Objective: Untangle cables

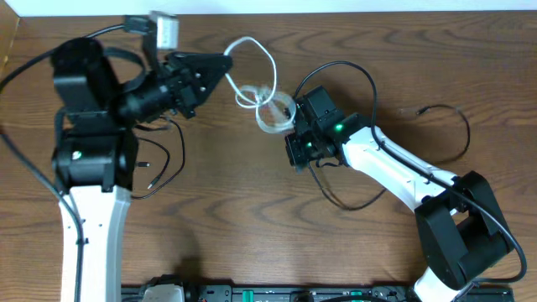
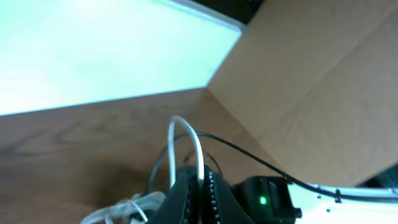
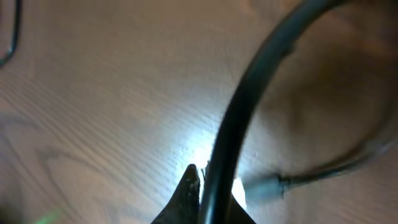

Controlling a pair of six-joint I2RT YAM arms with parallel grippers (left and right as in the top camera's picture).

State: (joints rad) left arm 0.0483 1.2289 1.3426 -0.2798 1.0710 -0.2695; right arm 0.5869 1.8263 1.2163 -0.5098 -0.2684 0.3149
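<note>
A white cable [image 1: 260, 59] loops from my left gripper [image 1: 225, 64] to a small white coil [image 1: 274, 113] at the table's middle. In the left wrist view the jaws [image 2: 202, 186] are shut on the white cable [image 2: 186, 134], with the coil [image 2: 124, 208] at lower left. My right gripper [image 1: 295, 153] sits just below the coil. In the right wrist view its jaws [image 3: 208, 186] are shut on a black cable [image 3: 249, 93]. The arm's own black cable [image 1: 357, 71] arcs over the right arm. A blurred plug end [image 3: 264, 186] lies next to the jaws.
Another thin black cable [image 1: 457, 126] lies at the right. A further one [image 1: 168, 168] curls beside the left arm's wrist. A white camera [image 1: 164, 29] sits on the left arm's wrist. A cardboard wall [image 2: 323, 81] shows in the left wrist view.
</note>
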